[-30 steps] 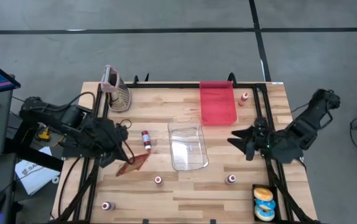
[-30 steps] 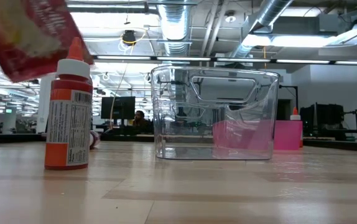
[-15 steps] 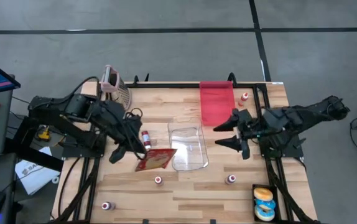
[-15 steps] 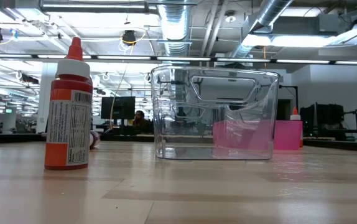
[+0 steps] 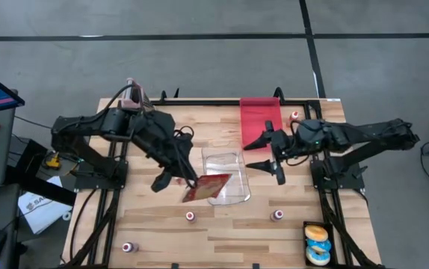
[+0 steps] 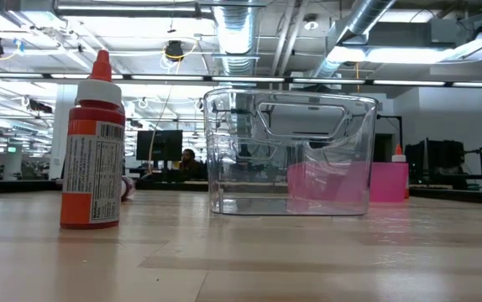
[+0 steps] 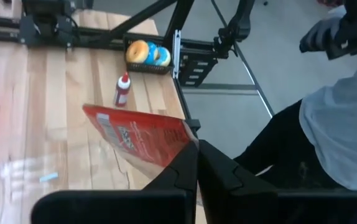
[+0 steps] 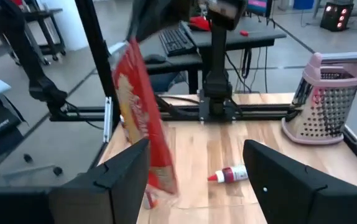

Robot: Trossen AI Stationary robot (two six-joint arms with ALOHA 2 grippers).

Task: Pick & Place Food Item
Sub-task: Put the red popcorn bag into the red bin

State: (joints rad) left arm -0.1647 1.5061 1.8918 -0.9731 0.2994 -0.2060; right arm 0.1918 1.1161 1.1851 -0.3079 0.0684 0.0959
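Note:
A flat red food packet hangs over the near left corner of the clear container, which stands on the wooden table. My left gripper is shut on the packet and reaches in from the table's left. My right gripper is open just right of the container, its fingers pointing at it with nothing between them. In the right wrist view the packet hangs edge-on beyond my open right gripper. The low view shows the container and neither gripper. My left gripper pinches the packet's edge near one corner between its two shut fingers. The fingers come from the table's left, slanting down. The packet stands out past the fingertips and hangs clear of the table, over the container's rim.
A red bin stands behind the container and a pink-handled grater at the far left. Small red-capped bottles stand near the front edge, and one lies on the table. Doughnuts sit at the near right. A person's dark and grey clothing shows beside the table.
My left gripper has carried the packet up and toward the table's right, from the near left of the table to above the container, rolling as it went; the packet has left the low view. My right gripper, still open, has swung toward the container and rolled.

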